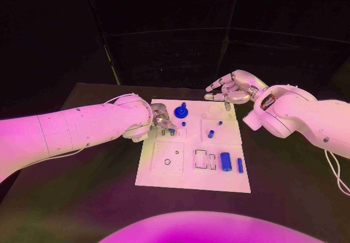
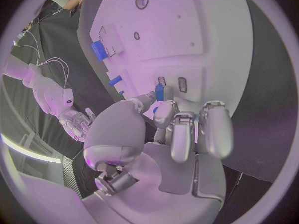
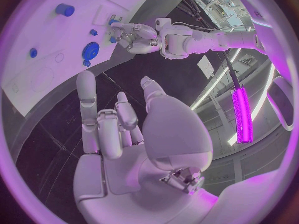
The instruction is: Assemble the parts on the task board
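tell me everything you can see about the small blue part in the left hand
The small blue part is a short, smooth, plastic-looking piece, pinched at the fingertips of the left hand. It stands roughly upright just over two small rectangular slots on the left side of the white task board. Whether it touches the board cannot be told.

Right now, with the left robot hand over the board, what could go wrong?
1. The left robot hand pinches a small blue part at its fingertips just above the task board; so light a hold could let the part tilt or slip before seating.
2. The hand's bulk could yet hide its target from the head view, so a misalignment may go unnoticed.
3. The right robot hand hovers empty near the board's far corner; moving inward, it could knock the blue gear-like piece.
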